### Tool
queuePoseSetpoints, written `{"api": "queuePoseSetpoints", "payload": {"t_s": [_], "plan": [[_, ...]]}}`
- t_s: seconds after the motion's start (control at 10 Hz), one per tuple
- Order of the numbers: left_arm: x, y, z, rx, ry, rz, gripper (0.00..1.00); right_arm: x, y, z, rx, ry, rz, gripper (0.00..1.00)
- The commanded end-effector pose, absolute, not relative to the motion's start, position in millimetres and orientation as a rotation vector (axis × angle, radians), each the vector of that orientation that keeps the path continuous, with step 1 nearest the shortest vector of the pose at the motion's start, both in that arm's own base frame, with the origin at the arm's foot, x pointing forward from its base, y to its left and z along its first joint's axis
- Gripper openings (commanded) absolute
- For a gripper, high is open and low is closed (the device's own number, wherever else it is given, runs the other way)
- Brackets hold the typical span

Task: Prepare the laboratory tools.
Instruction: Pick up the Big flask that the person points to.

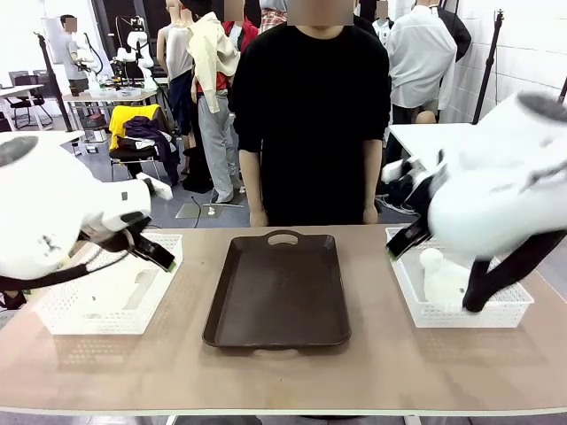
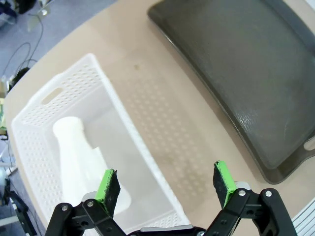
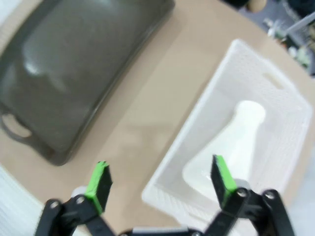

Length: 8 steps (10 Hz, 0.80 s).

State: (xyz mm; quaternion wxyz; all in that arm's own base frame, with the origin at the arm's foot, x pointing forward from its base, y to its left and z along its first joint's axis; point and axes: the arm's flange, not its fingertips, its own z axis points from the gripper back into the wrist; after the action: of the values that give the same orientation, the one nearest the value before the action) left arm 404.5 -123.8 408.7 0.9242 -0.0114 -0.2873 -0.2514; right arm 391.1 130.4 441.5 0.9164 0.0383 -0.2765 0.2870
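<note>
I have 2 arms, and both of my hands are wide open and hold nothing.

My left gripper (image 2: 165, 186) hangs above the near end of the left basket (image 2: 74, 73). One green pad (image 2: 107, 189) is over the inside of the basket. The other pad is over the bare table (image 2: 162, 123), between the basket and the tray (image 2: 246, 73). The left flask (image 2: 81, 157) is inside this white basket. It is a frosted white bottle with a thin neck and a fat bottom. Its fat end is right under my pad, and its neck points away from me. It lies down. My fingers do not touch it.

My right gripper (image 3: 161, 178) hangs above the left edge of the right basket (image 3: 275, 83). One pad is over the basket and one is over the table. The right flask (image 3: 231, 142) is inside that basket, with its fat end near my pad and its neck pointing away. I do not touch it either.

The dark brown tray sits in the middle of the table, between the 2 baskets. Nothing is on it. A person (image 1: 310, 115) in a black top stands at the far side of the table, just behind the tray, with arms hanging down.
</note>
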Motion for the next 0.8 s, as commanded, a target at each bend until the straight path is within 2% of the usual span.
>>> {"api": "queuePoseSetpoints", "payload": {"t_s": [0.0, 0.2, 0.4, 0.6, 0.7], "plan": [[371, -91, 440, -0.243, -0.567, -0.544, 1.00, 389, 65, 495, 0.168, -0.552, 0.491, 1.00], [356, -52, 448, -0.466, -0.519, -0.562, 1.00, 372, 6, 512, 0.361, -0.538, 0.336, 1.00], [351, -11, 449, -0.649, -0.526, -0.470, 1.00, 361, -42, 512, 0.531, -0.537, 0.211, 1.00], [355, 43, 439, -0.834, -0.515, -0.361, 1.00, 359, -73, 501, 0.614, -0.541, 0.156, 1.00], [356, 63, 432, -0.869, -0.531, -0.333, 1.00, 358, -80, 496, 0.636, -0.527, 0.152, 1.00]]}}
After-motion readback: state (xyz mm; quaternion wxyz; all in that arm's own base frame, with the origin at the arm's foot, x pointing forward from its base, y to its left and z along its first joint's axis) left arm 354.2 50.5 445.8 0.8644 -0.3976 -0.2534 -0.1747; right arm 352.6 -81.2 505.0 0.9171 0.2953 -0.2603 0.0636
